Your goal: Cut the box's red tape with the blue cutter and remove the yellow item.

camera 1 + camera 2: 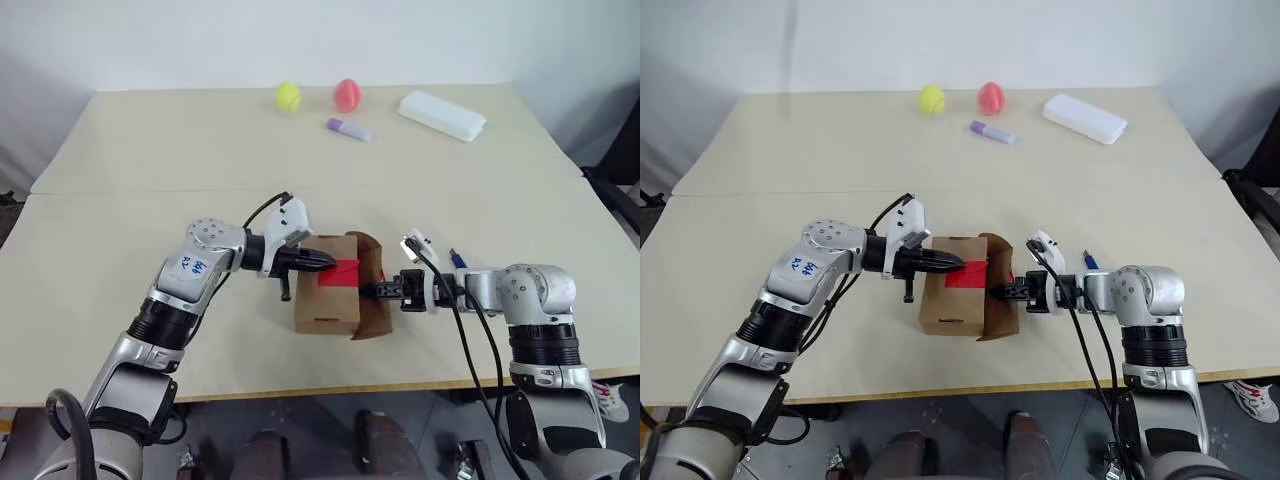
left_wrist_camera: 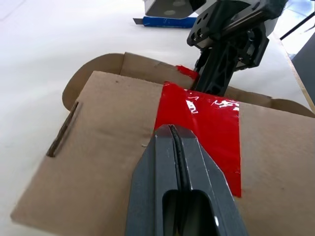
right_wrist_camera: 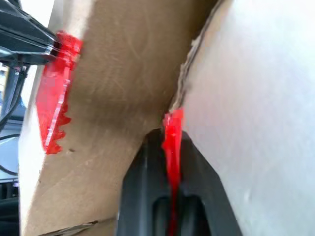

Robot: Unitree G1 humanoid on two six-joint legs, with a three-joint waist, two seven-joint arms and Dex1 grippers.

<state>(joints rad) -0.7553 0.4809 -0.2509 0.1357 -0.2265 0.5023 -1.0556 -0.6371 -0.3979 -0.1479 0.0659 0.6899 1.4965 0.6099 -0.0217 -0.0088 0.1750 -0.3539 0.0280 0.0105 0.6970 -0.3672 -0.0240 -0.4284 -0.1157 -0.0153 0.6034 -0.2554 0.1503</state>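
Observation:
The brown box [image 1: 322, 300] lies in the middle of the near table with the red tape [image 1: 342, 272] on its top face. My left gripper [image 1: 325, 262] is shut, its tips resting on the top of the box at the tape's edge [image 2: 206, 128]. The box's right-hand flap [image 1: 372, 258] stands open. My right gripper [image 1: 378, 291] is shut on that flap's edge, where a strip of torn red tape [image 3: 172, 128] runs between its fingers. The blue cutter [image 1: 457, 258] lies on the table just behind my right wrist. The yellow item is in view.
At the far edge of the table sit a yellow-green ball [image 1: 288, 96], a pink ball [image 1: 347, 94], a lilac tube [image 1: 349, 129] and a long white case [image 1: 442, 115]. A seam between two tabletops [image 1: 120, 190] runs across the middle.

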